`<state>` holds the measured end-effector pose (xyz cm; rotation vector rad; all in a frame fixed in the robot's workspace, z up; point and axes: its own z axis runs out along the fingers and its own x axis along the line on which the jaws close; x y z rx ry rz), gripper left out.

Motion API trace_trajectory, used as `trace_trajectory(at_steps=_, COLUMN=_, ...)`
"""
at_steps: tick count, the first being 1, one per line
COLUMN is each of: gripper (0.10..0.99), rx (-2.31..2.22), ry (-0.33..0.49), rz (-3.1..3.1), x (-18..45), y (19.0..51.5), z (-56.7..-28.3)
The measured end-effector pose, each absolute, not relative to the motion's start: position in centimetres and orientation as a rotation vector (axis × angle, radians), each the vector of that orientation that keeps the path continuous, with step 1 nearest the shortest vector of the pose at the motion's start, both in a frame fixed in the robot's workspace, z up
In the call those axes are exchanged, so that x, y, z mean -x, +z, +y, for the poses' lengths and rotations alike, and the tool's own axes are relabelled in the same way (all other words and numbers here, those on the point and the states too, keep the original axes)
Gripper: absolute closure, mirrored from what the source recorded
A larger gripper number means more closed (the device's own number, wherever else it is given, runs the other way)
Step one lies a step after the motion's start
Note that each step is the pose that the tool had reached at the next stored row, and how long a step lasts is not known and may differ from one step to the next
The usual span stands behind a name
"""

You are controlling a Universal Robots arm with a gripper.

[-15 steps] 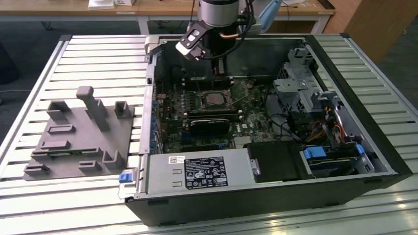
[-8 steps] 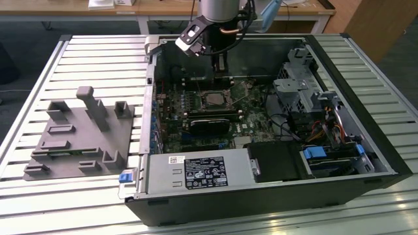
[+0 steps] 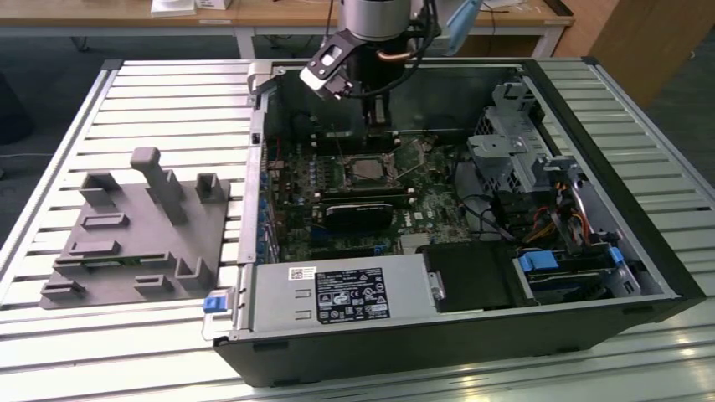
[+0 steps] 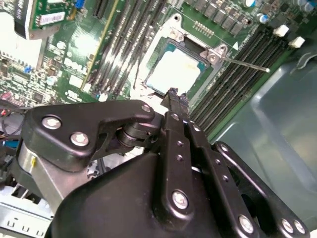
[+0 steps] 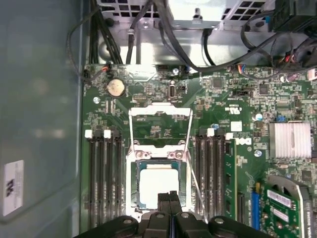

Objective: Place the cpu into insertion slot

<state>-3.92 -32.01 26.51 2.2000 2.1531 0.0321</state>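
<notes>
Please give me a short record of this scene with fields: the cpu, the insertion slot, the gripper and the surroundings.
cpu: lies flat inside the insertion slot, silvery face up
insertion slot: on the green motherboard; its metal bracket is swung open
gripper: fingers shut together, nothing between them; tips above the cpu, not touching it
setting: open computer case on a slatted table
</notes>
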Motion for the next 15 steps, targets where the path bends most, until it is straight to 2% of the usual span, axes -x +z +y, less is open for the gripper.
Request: trace_trajectory(at_steps=15, gripper=0.98, rx=-2.199, ry=0.032, rz=2.155, x=1.8, y=26.5, z=-32.1)
